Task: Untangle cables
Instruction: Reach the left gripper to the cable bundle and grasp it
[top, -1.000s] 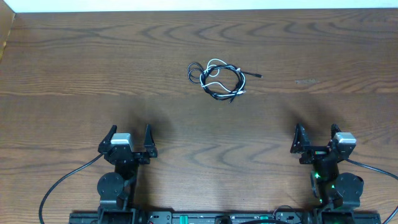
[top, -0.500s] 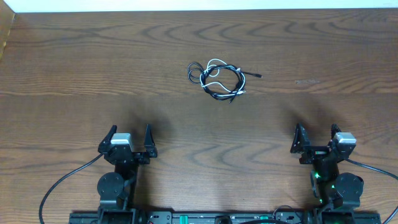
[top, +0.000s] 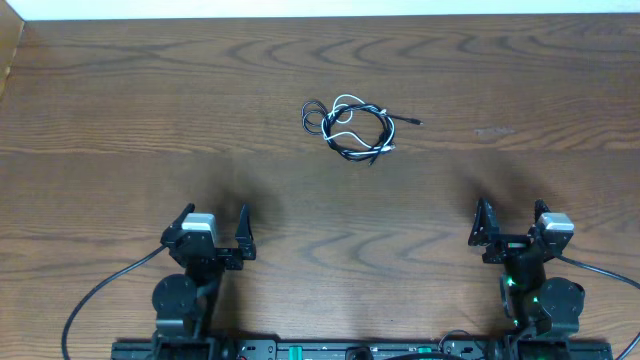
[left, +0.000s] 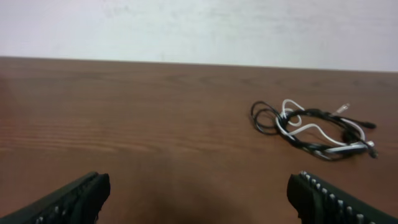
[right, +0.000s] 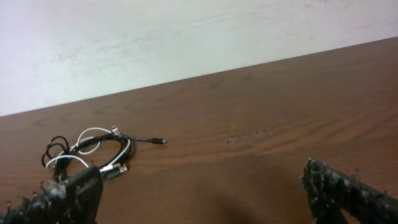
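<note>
The cables (top: 350, 128), black and white cords tangled into one small loop with a plug end poking rightward, lie on the wooden surface (top: 120, 120) nearer its far edge, about midway between the side edges. The left fingers (top: 244, 230) stand spread wide and empty by the near edge, well apart from the tangle. The right fingers (top: 482, 222) gape equally wide, holding nothing, by the same edge.

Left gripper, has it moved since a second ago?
Yes, slightly: the left gripper has shifted a little rightward in the overhead view, judged against the cables, which have not moved.
</note>
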